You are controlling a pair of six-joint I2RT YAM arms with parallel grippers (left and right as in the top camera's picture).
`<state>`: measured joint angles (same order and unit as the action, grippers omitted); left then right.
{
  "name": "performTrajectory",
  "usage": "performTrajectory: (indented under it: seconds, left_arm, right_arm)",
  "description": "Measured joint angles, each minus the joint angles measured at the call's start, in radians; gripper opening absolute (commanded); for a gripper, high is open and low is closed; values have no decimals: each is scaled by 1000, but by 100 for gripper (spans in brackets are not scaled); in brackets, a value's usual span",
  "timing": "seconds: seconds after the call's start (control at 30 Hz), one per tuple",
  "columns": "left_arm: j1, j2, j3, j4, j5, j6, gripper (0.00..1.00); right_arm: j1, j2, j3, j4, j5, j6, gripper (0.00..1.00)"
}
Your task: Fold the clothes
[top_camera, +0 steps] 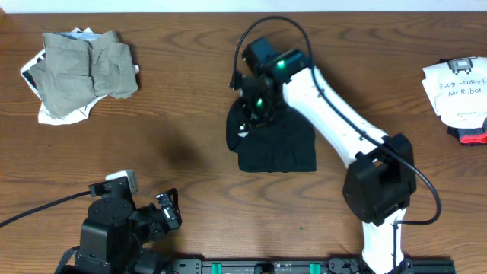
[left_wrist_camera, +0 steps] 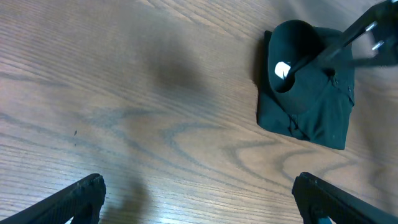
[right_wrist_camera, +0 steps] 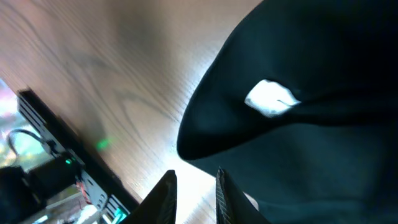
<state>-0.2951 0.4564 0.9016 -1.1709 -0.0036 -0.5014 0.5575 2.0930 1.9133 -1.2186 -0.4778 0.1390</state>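
1. The right gripper [right_wrist_camera: 194,180] is pictured low over the black shirt [top_camera: 281,148]. Its fingers [right_wrist_camera: 166,196] are drawn almost together, with a sliver of lit wood between them. Whether cloth is caught at the tips cannot be told.
2. A rounded lobe of the shirt, marked by the small white mark [right_wrist_camera: 270,99], is raised off the rest just ahead of those tips. It is judged to be a loose fold in the cloth.
3. The rest of the shirt is laid flat as a compact dark rectangle near the middle of the table [top_camera: 190,99], under the outstretched right arm [top_camera: 335,114]. Folding of this piece is judged well advanced.
4. The left gripper [left_wrist_camera: 199,186] is held spread wide and empty near the front left, well apart from the shirt, presumably to be clear of the working arm.
5. A khaki-grey garment [top_camera: 84,65] lies at the far left and a white printed garment [top_camera: 456,84] lies at the right edge. Both are judged already folded.
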Motion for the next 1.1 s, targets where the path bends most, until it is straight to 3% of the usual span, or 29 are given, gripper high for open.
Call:
performTrajectory:
  seconds: [0.23,0.47,0.8,1.1]
  left_arm:
    - [0,0,0,0,0,0,98]
    - [0,0,0,0,0,0,98]
    - [0,0,0,0,0,0,98]
    - [0,0,-1,0,0,0,98]
  right_arm:
    - [-171,-47,101,27,-106,-23,6]
    - [-327,-23,41,62,-433,-144,5]
    - [-315,114,-211,352,-784,-193,5]
    - [-211,257,-288,451,-903,-186,7]
